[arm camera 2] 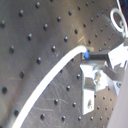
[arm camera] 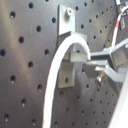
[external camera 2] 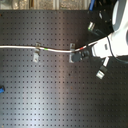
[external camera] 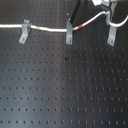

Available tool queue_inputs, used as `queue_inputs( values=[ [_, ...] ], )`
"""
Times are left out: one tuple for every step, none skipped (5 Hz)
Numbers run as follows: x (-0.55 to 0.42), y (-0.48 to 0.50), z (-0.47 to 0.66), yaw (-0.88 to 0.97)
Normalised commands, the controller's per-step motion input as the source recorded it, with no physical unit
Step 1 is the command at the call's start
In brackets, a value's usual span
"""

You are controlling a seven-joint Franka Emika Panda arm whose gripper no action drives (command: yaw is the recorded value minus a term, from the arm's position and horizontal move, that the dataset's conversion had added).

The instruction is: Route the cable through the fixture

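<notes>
claw point(arm camera: 88, 61) pinches cable point(arm camera: 59, 70) over fixture point(arm camera: 68, 75), arm reaching low.

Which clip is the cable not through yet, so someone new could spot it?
In the first exterior view, start at the black pegboard and follow the white cable along the row of three grey clips. It runs through the left clip and the middle clip. The right clip, on the first exterior view's right, apparently stands empty, the cable looping above it.
</notes>
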Motion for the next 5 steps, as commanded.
queue_inputs(
  values=[
    [-0.007,0.035,0.27,-0.31],
    [0.003,0.01,0.0,0.0],
    [-0.011,0.292,0.24,-0.02],
    [-0.115,0.29,0.51,-0.16],
    [-0.012,0.025,0.0,0.0]
  ],
)
